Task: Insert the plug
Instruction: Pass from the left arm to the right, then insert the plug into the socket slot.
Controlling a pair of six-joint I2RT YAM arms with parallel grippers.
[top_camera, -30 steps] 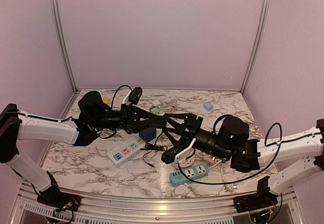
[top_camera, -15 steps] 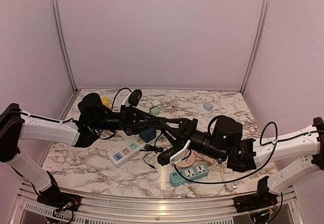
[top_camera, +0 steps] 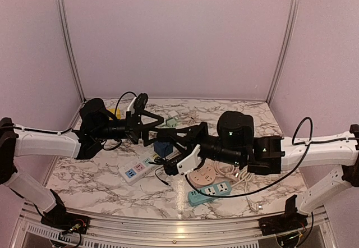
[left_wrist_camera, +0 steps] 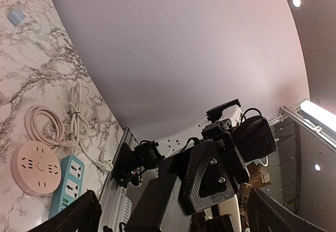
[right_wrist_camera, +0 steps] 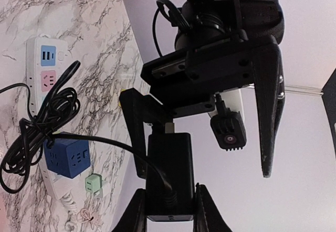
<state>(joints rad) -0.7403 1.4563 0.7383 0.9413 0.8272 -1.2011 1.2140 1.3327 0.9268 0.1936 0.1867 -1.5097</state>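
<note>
The plug (right_wrist_camera: 168, 164) is a black adapter block with a black cable, and its metal prongs point away from my right wrist. My right gripper (right_wrist_camera: 169, 196) is shut on its two sides and holds it in the air above the table (top_camera: 101, 175). In the left wrist view the plug (left_wrist_camera: 157, 200) hangs just ahead of my left gripper (left_wrist_camera: 173, 219). The left gripper's fingers (right_wrist_camera: 270, 111) stand wide open on either side of the prong end, touching nothing. Seen from above, the two grippers meet at mid table: left gripper (top_camera: 159, 129), right gripper (top_camera: 171, 141).
Below the grippers lie a white power strip (top_camera: 137, 169) with coloured sockets, a blue cube socket (top_camera: 164, 148), a pink round socket (top_camera: 203, 176) and a teal strip (top_camera: 210, 192). The plug's cable coils (right_wrist_camera: 31, 132) over the white strip. A small green adapter (right_wrist_camera: 93, 183) sits further back.
My left gripper has opened and drawn back to the left, letting go of the plug. My right gripper has shut on the plug and moved left with it.
</note>
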